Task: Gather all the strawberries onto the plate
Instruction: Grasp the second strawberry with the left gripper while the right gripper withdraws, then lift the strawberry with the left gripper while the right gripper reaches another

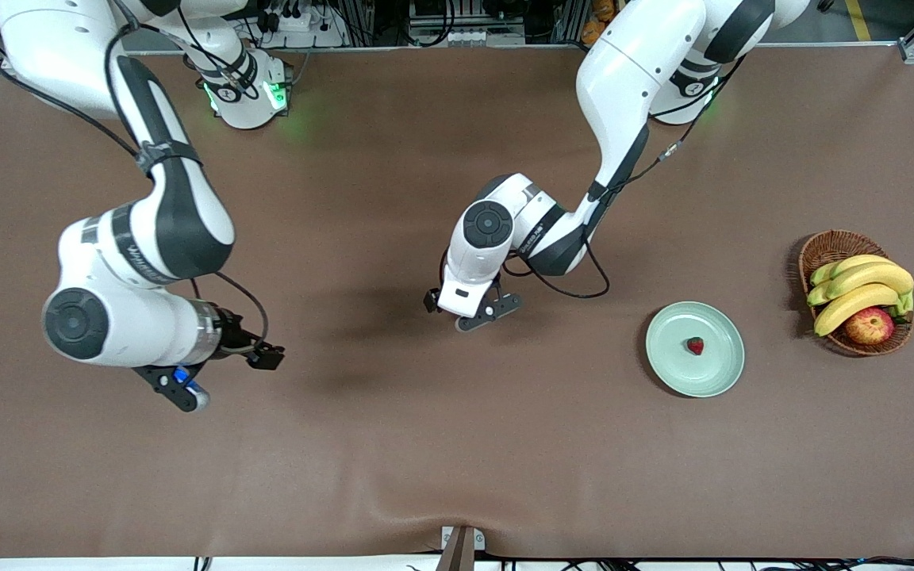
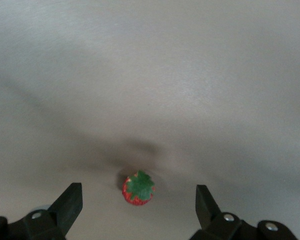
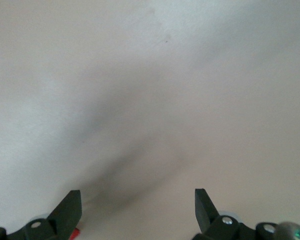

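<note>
Left gripper (image 2: 139,210) spread wide above a tiny red green-capped strawberry (image 2: 138,188) lying between its fingers, right gripper (image 3: 138,212) spread over bare brown table (image 1: 393,444), another strawberry (image 1: 695,345) on the pale mint-green round plate (image 1: 723,373).

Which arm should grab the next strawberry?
Probably the left: its open left gripper hangs right over a strawberry, and it is closer to the plate.

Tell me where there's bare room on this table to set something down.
Widest bare cloth: the strip nearer the front camera than the plate, and the patch between the plate and the left gripper. The plate holds one strawberry, so its rim area is free. Crowded: the basket, full of bananas and an apple. Another strawberry lies under the left gripper.
</note>
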Robot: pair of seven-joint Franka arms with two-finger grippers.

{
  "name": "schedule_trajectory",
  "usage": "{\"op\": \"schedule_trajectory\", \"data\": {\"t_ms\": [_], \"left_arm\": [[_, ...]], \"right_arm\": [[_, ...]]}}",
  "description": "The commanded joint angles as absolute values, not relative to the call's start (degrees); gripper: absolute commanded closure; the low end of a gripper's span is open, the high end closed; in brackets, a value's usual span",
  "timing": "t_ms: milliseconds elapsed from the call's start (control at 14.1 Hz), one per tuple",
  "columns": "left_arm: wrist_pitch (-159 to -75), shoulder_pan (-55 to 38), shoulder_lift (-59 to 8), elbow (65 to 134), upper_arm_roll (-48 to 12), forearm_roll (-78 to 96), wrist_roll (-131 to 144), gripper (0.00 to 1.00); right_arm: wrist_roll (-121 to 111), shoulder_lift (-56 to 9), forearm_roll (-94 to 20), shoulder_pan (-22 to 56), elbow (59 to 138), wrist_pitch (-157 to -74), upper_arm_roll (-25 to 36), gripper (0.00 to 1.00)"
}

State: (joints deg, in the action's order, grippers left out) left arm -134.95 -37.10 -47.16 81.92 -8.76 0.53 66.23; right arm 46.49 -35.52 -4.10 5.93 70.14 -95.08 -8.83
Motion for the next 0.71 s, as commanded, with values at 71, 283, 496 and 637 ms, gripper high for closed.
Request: {"op": "schedule_trajectory", "data": {"t_ms": [71,283,496,637], "left_arm": [[-136.8,-38.8,-49.3,80.0,-7.7,-1.7,60.3,0.00],[-136.8,-39.3,-50.2,80.0,-7.7,-4.9,57.8,0.00],[-136.8,-39.5,-50.7,80.0,-7.8,-6.9,57.4,0.00],[-136.8,-39.9,-51.1,80.0,-7.7,-6.9,57.3,0.00]], "right_arm": [[36.9,-32.9,-3.9,1.2,71.5,-91.3,-9.4,0.00],[28.2,-31.9,-3.9,-2.6,71.7,-89.1,-9.3,0.00],[19.8,-30.5,-3.6,-6.0,72.6,-88.4,-9.2,0.00],[14.3,-30.2,-3.6,-8.4,72.7,-87.5,-8.9,0.00]]}}
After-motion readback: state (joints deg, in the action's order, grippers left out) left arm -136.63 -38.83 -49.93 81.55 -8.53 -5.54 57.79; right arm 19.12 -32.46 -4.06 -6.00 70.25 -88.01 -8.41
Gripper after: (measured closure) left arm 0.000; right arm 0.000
